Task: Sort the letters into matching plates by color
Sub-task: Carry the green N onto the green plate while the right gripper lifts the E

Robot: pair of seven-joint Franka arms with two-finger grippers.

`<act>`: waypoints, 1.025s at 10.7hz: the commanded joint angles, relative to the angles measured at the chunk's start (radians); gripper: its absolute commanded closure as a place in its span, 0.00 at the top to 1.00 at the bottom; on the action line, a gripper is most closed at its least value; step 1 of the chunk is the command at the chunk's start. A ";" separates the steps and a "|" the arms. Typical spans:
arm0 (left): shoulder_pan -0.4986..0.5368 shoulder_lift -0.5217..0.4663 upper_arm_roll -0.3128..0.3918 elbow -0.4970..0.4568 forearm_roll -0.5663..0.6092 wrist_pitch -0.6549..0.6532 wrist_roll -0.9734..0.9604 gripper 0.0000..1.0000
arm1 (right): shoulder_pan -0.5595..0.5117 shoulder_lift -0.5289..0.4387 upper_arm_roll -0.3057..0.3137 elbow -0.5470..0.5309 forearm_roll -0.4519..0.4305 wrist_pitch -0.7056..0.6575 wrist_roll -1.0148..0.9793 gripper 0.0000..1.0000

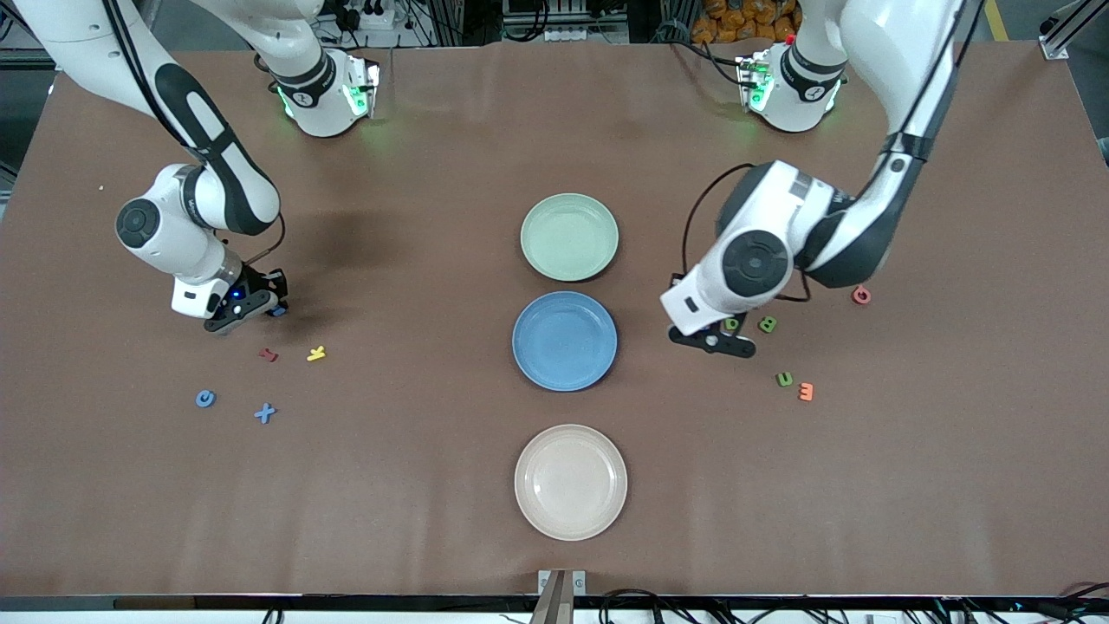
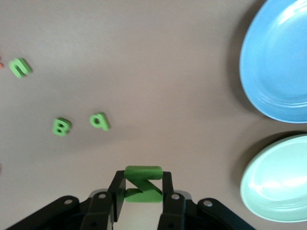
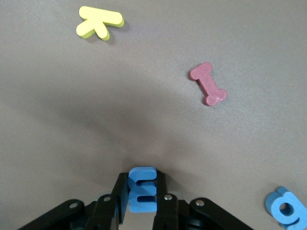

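Observation:
My left gripper [image 1: 724, 335] is shut on a green letter Z [image 2: 142, 184], high over the table beside the blue plate [image 1: 564, 340]. Three green letters [image 2: 20, 67] [image 2: 61, 127] [image 2: 99, 120] lie loose close by. The mint green plate [image 1: 569, 237] sits farther from the front camera than the blue one, and both are bare. At the right arm's end, my right gripper [image 1: 260, 305] is shut on a blue letter E [image 3: 142, 189] down at the table. Two blue letters [image 1: 205, 399] [image 1: 265, 413] lie nearer the front camera.
A beige-pink plate [image 1: 570, 481] sits nearest the front camera, in line with the other two. A red letter [image 1: 269, 354] and a yellow one [image 1: 316, 354] lie by my right gripper. An orange letter [image 1: 806, 392] and a reddish one [image 1: 861, 295] lie at the left arm's end.

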 commanded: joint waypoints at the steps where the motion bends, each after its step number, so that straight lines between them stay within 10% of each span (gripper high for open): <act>1: -0.087 -0.005 -0.027 -0.015 0.008 -0.016 -0.214 0.00 | -0.016 -0.011 0.013 0.033 -0.003 -0.044 0.059 0.13; 11: -0.270 0.122 -0.027 -0.015 -0.145 0.156 -0.587 0.00 | 0.287 -0.013 -0.009 0.464 0.005 -0.531 0.800 0.13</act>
